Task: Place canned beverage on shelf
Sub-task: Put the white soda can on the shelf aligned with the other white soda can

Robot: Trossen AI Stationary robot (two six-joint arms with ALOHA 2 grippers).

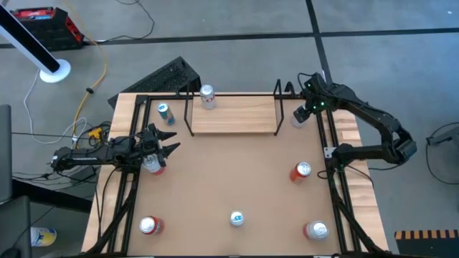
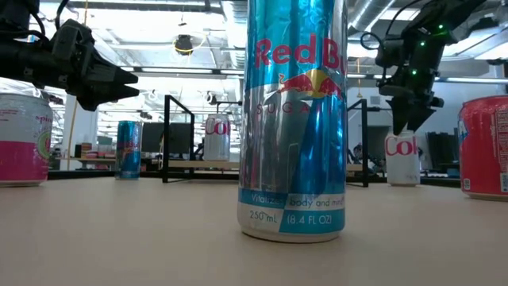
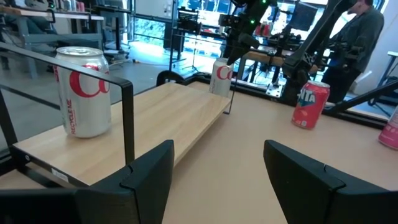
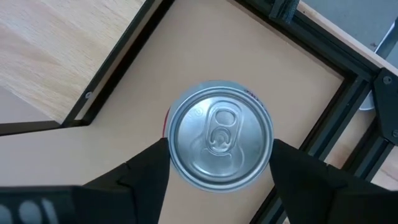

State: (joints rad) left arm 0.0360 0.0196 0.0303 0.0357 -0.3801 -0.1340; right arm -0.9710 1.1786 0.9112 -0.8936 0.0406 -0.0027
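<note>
So the shelf [image 1: 233,115] sits in the upper middle of the overhead frame, a pale wood plank inside a thin black rod frame. One white Coke can [image 1: 207,95] already stands on it, up at its top left corner.

The right hand [image 1: 300,115] is at the shelf's right end, in the upper right of the overhead frame, hanging straight over a second white Coke can [image 4: 220,135] that stands on the bench [image 1: 237,179] just beside that end of the shelf. From the wrist camera its two fingers [image 4: 146,171] are apart, one on each side of the can top. They look very close to the can's sides, but I can't tell if they're touching it.

The left hand [image 1: 172,143] is at the left side of the overhead frame, fingers apart with nothing between them, pointing toward the shelf. A pink and white can [image 1: 153,165] sits right under it.

Other stuff on the bench: a small blue can [image 1: 164,112] left of the shelf, an orange-red can [image 1: 300,172] at right of centre, and along the bottom edge a red can [image 1: 149,226], a Red Bull can [image 1: 237,218] and another red can [image 1: 316,230]. A person [image 3: 360,31] stands in the background of the left wrist view, top right.
</note>
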